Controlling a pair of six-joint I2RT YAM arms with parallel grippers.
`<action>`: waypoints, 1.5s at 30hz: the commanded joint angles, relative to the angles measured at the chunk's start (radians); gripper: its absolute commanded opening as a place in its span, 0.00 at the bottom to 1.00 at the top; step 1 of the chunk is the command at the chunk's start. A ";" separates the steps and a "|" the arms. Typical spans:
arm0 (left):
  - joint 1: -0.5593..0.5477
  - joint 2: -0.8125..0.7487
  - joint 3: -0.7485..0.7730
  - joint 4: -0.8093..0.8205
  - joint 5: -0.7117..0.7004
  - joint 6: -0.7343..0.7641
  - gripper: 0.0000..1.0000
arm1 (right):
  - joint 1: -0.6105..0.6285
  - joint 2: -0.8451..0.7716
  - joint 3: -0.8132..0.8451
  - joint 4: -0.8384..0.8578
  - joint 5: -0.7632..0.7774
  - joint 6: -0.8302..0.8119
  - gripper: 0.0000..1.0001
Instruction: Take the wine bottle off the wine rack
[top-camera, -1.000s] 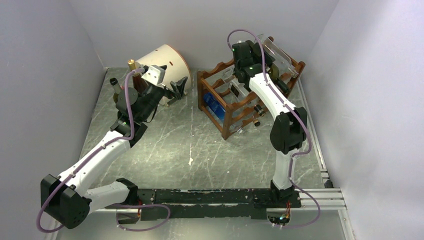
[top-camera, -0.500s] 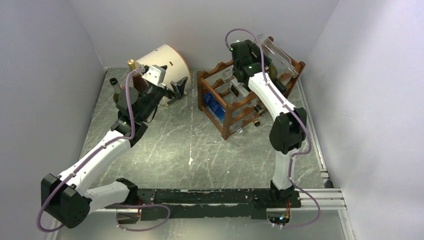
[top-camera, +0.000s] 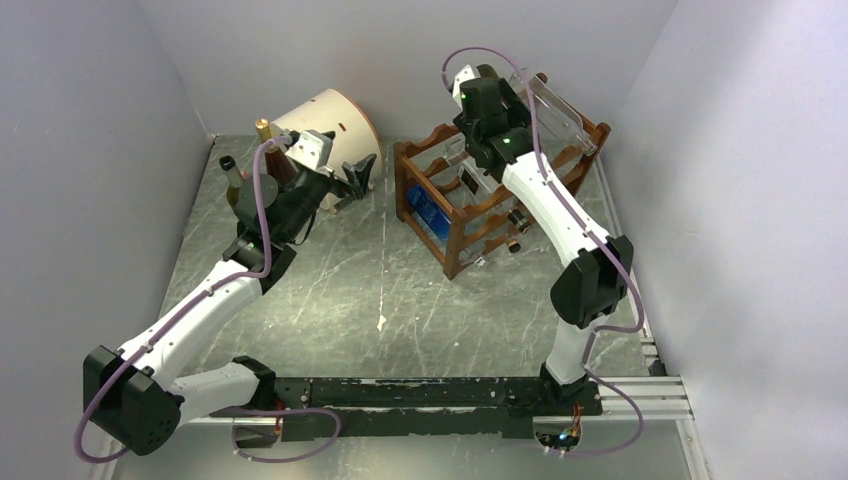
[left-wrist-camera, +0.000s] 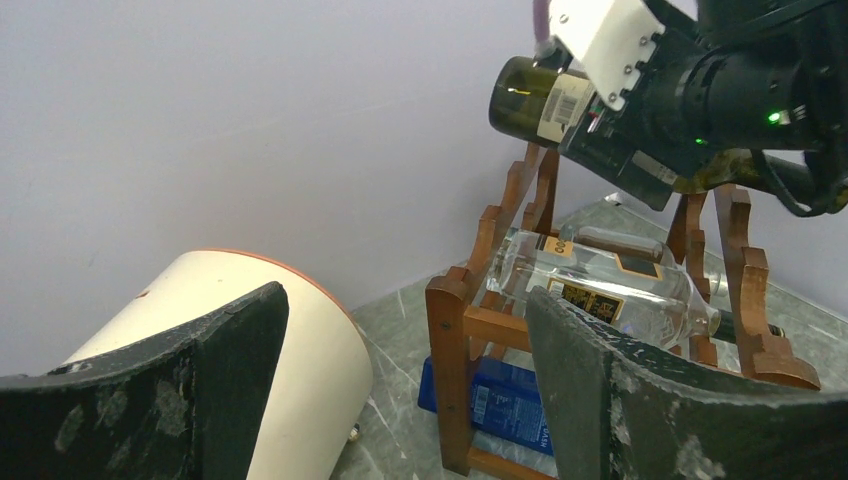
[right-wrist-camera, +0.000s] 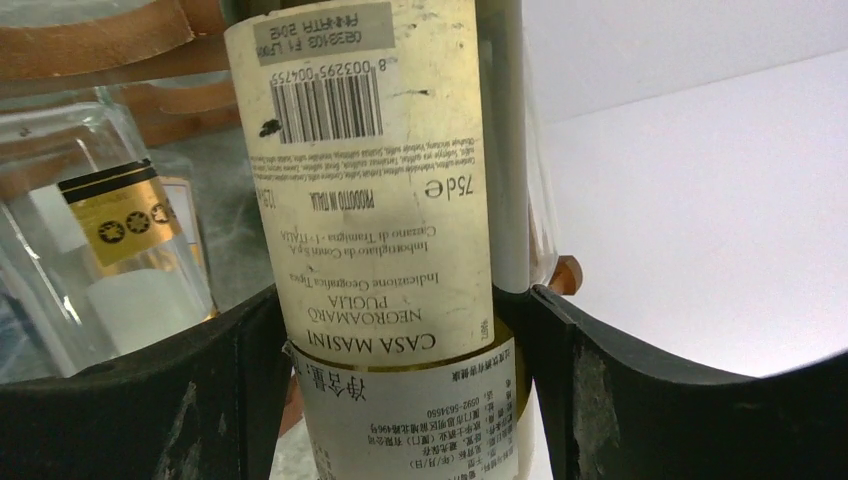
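Note:
The wine bottle (right-wrist-camera: 380, 200) is dark green with a cream label. My right gripper (right-wrist-camera: 405, 300) is shut on its body. In the left wrist view the bottle's base (left-wrist-camera: 527, 95) sticks out of that gripper, above the top rail of the reddish-brown wooden wine rack (left-wrist-camera: 450, 350). From above, the right gripper (top-camera: 495, 125) hangs over the rack's back half (top-camera: 455, 235) and hides the bottle. My left gripper (left-wrist-camera: 405, 300) (top-camera: 355, 175) is open and empty. It hovers between the drum and the rack, pointing at the rack.
A cream drum (top-camera: 330, 115) lies on its side at the back left, with two bottle tops (top-camera: 262, 130) beside it. A clear bottle with a black-and-gold label (left-wrist-camera: 600, 285) and a blue bottle (left-wrist-camera: 500, 400) lie in the rack. Walls enclose the table.
My right gripper has risen and shifted slightly left with the wine bottle, and its elbow has swung right. The left arm has not moved.

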 joint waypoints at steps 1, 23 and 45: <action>-0.004 0.006 -0.001 0.029 0.001 -0.004 0.92 | -0.006 -0.090 -0.008 0.076 -0.044 0.076 0.00; -0.004 0.011 -0.003 0.029 0.002 -0.004 0.92 | -0.031 -0.140 -0.040 0.119 -0.337 0.416 0.00; -0.004 0.017 -0.012 0.067 0.079 -0.020 0.91 | -0.141 -0.216 0.032 -0.030 -0.751 0.950 0.00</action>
